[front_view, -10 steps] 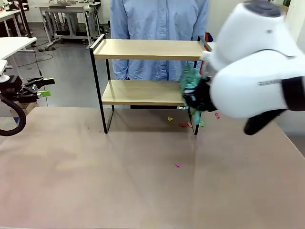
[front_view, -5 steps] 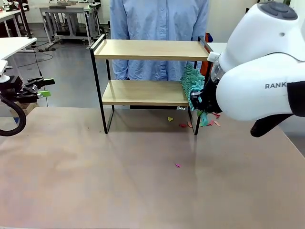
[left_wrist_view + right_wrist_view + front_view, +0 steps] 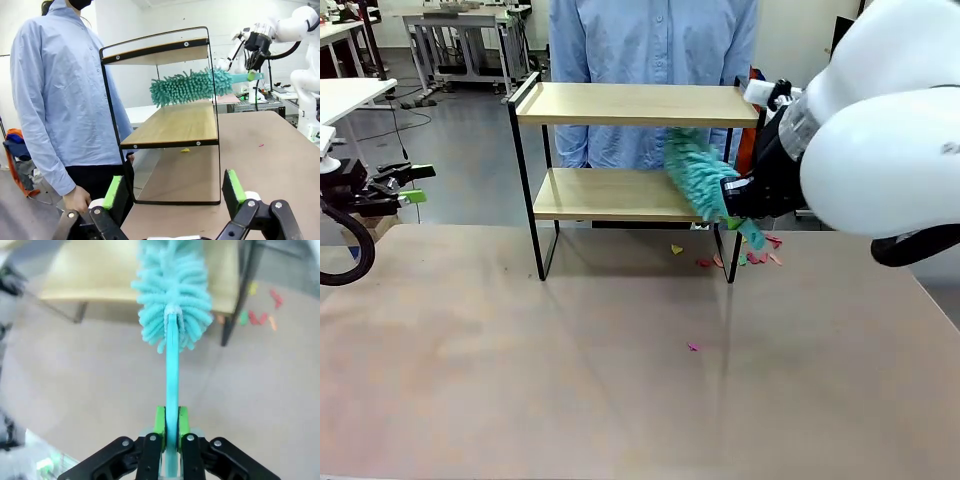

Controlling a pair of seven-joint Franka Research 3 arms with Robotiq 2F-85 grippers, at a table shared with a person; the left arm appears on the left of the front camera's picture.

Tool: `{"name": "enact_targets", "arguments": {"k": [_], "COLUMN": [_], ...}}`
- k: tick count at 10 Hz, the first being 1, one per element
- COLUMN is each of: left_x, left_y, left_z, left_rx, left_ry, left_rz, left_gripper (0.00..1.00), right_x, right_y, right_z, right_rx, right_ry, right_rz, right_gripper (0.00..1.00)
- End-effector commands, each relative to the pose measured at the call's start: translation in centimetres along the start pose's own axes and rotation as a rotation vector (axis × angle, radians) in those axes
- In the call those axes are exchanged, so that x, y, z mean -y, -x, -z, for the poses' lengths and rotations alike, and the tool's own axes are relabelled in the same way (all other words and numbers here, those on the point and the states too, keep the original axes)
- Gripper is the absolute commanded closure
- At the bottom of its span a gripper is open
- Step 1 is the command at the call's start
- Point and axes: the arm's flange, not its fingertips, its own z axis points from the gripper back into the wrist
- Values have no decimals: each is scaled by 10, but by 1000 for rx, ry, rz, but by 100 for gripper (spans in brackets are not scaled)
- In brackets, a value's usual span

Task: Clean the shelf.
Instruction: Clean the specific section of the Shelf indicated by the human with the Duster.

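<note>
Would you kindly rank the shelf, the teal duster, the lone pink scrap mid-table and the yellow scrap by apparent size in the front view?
Largest: the shelf.
Next: the teal duster.
Last: the pink scrap and the yellow scrap, both tiny and too alike to rank.

The right arm (image 3: pixel 880 150) was a fat, glossy white shell, dark at its joints — the left gripper (image 3: pixel 172 192) black and bolted, with green pads (image 3: pixel 113 191) and a black cable (image 3: pixel 362 238) looping behind — and the person (image 3: pixel 650 50) wore a pale blue buttoned shirt.
</note>
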Motion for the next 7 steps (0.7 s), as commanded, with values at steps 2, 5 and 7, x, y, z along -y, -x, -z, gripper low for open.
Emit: {"name": "enact_targets", "arguments": {"k": [2, 5, 7], "left_x": [3, 3, 3], "left_y": [-3, -3, -3], "left_z": [1, 1, 1], "left_rx": [-4, -4, -4], "left_ry": [8, 8, 8], "left_rz": [9, 9, 9], "left_gripper": [0, 0, 0], "right_x": [-3, 0, 41], "right_y": [36, 71, 84], "right_z": [-24, -41, -38], "right_rx": [-107, -305, -500], "right_ry": [-303, -365, -351], "right_rz": [-400, -659, -785], "right_gripper": [87, 87, 87]}}
